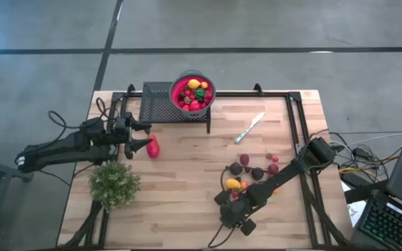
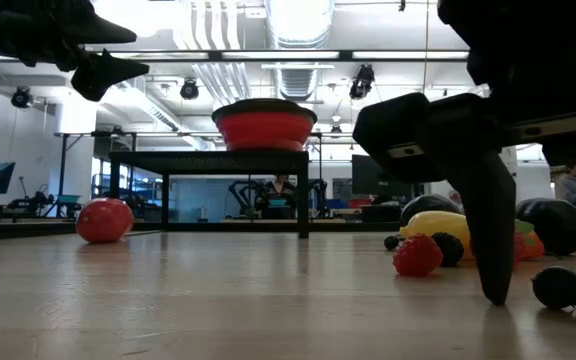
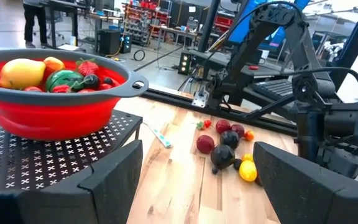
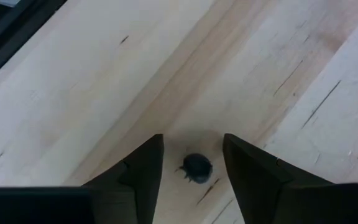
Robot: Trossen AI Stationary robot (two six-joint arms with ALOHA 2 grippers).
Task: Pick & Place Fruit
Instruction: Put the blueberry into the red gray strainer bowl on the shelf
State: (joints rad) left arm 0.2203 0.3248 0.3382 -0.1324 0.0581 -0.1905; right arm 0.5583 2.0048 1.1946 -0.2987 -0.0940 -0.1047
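My right gripper points steeply down at the near middle of the table. It is open, with one finger on each side of a small dark berry that lies on the wood. There is a gap on both sides of the berry. In the low view one finger reaches down to the table top beside the berry. More fruit lies scattered just beyond. A red bowl of fruit stands on a black mesh stand. My left gripper waits open at the left, near a larger red fruit.
A silver knife lies right of the stand. A bushy green plant stands at the near left. Black frame rails run along the table's right and far sides. Bare wood lies between the red fruit and the scattered pile.
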